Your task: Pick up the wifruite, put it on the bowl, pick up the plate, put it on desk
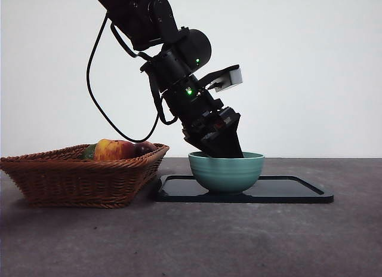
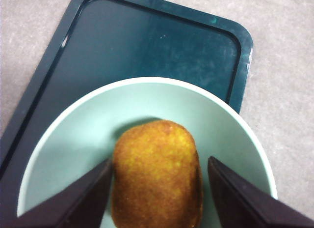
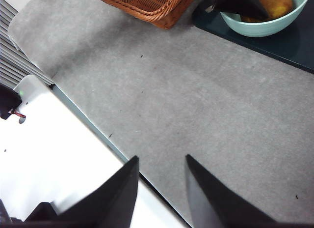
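Observation:
The brown oval wifruite (image 2: 157, 179) lies inside the teal-green bowl (image 2: 78, 134), which stands on the dark plate (image 2: 147, 46). My left gripper (image 2: 160, 160) reaches down into the bowl with its jaws open on either side of the fruit; one jaw is at its skin and a small gap shows at the other. In the front view the left gripper (image 1: 224, 148) dips behind the rim of the bowl (image 1: 227, 169), hiding the fruit, and the plate (image 1: 298, 190) rests on the desk (image 1: 191, 241). My right gripper (image 3: 162, 158) hangs open over the desk's edge, holding nothing.
A brown wicker basket (image 1: 77, 175) stands beside the plate, holding a red-yellow apple (image 1: 113, 148) and a dark purple fruit (image 1: 145, 147). The right wrist view shows the basket (image 3: 147, 4) and the bowl (image 3: 265, 27) far off across bare grey desk.

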Controlling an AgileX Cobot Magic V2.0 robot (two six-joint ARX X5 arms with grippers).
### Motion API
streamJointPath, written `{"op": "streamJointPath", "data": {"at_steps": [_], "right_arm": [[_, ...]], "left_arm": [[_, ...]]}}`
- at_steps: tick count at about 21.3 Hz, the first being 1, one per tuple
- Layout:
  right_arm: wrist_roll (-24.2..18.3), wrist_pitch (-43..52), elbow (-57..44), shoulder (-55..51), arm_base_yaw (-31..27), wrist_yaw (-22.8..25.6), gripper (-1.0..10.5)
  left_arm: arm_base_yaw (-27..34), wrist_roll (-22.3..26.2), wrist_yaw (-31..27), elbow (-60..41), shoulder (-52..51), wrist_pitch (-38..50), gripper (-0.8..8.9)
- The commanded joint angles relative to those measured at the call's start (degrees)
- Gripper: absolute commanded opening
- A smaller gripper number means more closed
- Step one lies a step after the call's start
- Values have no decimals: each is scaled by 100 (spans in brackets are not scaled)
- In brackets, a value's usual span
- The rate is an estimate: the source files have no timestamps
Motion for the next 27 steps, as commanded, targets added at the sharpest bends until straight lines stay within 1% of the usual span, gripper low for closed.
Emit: {"op": "streamJointPath", "data": {"at_steps": [1, 3, 6, 9, 11, 12, 14, 17, 20, 22, 23, 27], "right_arm": [[35, 24, 44, 22, 33, -11, 150], [33, 24, 44, 22, 33, -11, 150], [31, 26, 44, 22, 33, -11, 150], [33, 24, 44, 22, 33, -11, 150], [33, 24, 44, 20, 33, -11, 150], [33, 24, 44, 20, 33, -11, 150], [33, 26, 44, 22, 33, -9, 150], [33, 28, 44, 20, 33, -4, 150], [31, 31, 44, 20, 33, 31, 150], [31, 31, 44, 20, 33, 33, 150], [31, 33, 44, 20, 33, 33, 150], [13, 37, 44, 20, 33, 33, 150]], "left_arm": [[-66, 92, 11, 160, 164, 4, 277], [-76, 96, 11, 160, 166, -76, 274], [-96, 94, 11, 160, 164, -142, 182], [-96, 92, 11, 160, 166, -140, 178], [-96, 87, 9, 160, 166, -138, 116], [-96, 76, 9, 162, 164, -138, 116], [-66, -120, 9, 219, 164, -173, 116], [9, -245, 9, 498, 146, -393, 118], [109, -605, 24, 916, 79, -673, 119], [197, -833, 258, 1268, -24, -988, 119], [243, -986, 365, 1440, -125, -1143, 118], [387, -1563, 372, 1882, -767, -1480, 119]]}}
